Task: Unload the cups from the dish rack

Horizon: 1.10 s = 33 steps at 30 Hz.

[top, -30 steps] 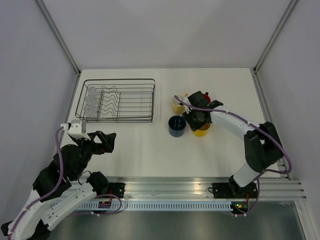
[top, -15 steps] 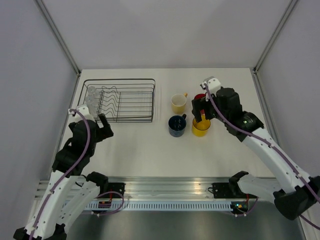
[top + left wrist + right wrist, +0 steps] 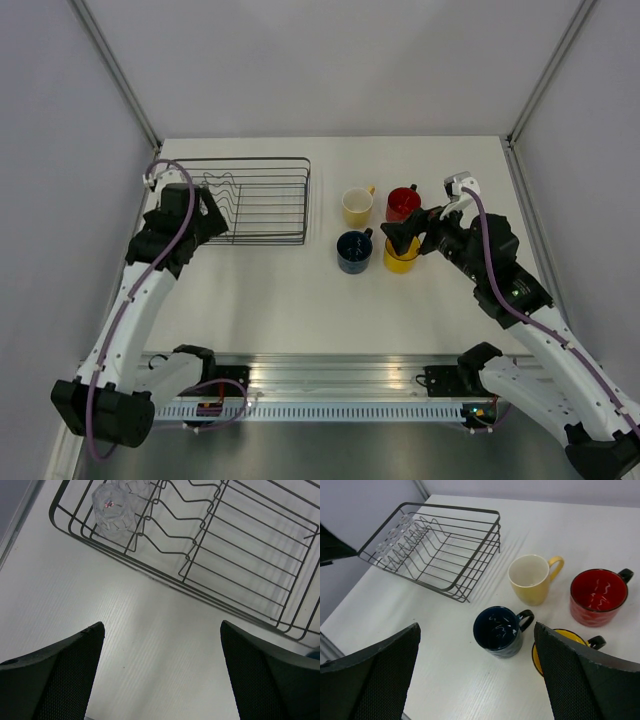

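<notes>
The black wire dish rack (image 3: 262, 198) stands at the back left. A clear glass tumbler (image 3: 112, 511) sits in its left end, with a second one (image 3: 138, 485) just behind it. My left gripper (image 3: 205, 228) hovers open and empty above the table by the rack's near-left corner (image 3: 150, 572). Four mugs stand on the table right of the rack: cream (image 3: 356, 206), red (image 3: 402, 203), dark blue (image 3: 354, 251) and bright yellow (image 3: 401, 258). My right gripper (image 3: 400, 238) hangs open and empty above the yellow mug (image 3: 555, 639), which its right finger half hides; the blue mug (image 3: 497, 630) shows between the fingers.
White walls with metal corner posts close in the table at the back and sides. The aluminium rail (image 3: 330, 375) carrying both arm bases runs along the near edge. In the top view my left arm covers the rack's left end and the tumblers.
My right gripper has opened, let go of the yellow mug and risen above it. My left arm has moved a little forward to the rack's left end.
</notes>
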### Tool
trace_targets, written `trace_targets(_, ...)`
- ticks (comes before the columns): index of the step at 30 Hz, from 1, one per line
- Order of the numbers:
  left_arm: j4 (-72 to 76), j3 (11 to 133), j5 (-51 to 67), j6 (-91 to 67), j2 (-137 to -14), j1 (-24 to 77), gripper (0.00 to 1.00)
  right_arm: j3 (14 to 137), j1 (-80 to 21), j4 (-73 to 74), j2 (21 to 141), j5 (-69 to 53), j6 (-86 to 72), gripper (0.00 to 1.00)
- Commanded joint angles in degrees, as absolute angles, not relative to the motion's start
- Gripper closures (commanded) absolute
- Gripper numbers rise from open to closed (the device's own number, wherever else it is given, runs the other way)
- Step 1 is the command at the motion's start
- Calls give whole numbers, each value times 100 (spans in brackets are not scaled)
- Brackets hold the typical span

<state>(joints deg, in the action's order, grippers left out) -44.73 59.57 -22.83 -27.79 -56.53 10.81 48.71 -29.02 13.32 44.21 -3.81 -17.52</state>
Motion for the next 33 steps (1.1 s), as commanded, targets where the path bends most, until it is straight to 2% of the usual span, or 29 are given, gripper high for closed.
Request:
trace_targets(1,-4149,6651,-2540,-3085,-6335,836,0,4913,-2892,1019,4421,-975,-2074,2)
trace_targets(4,-3860,7030,-2322,-2692,-7073,599,0,4852,-2892,1064,4395,-1361,-2039,2)
trace_targets(7,-3254,7320,-1384,-2165,-7776,73,0,4703,-2900,1029,4255,-1678,-2030,2)
trace_targets(12,-2497,8083,-695,-1759,-8822,-571,0,4386,-2892,756,4061,-2161,-2153,2)
trace_targets(20,-2251,9368,-800,-643,-10606,-817,2,4245,-2892,598,4104,-2435,-2074,2)
trace_targets(22,-2320,9658,-1071,-334,-10845,-914,2,4228,-2892,598,4140,-2373,-2066,2)
trace_targets(29,-2303,9870,-45,-422,-11188,-1336,5,4061,-2900,439,4122,-2399,-2101,3)
trace_targets(33,-2311,9914,-26,-413,-11355,-1345,7,4017,-2892,430,4096,-2443,-2109,3)
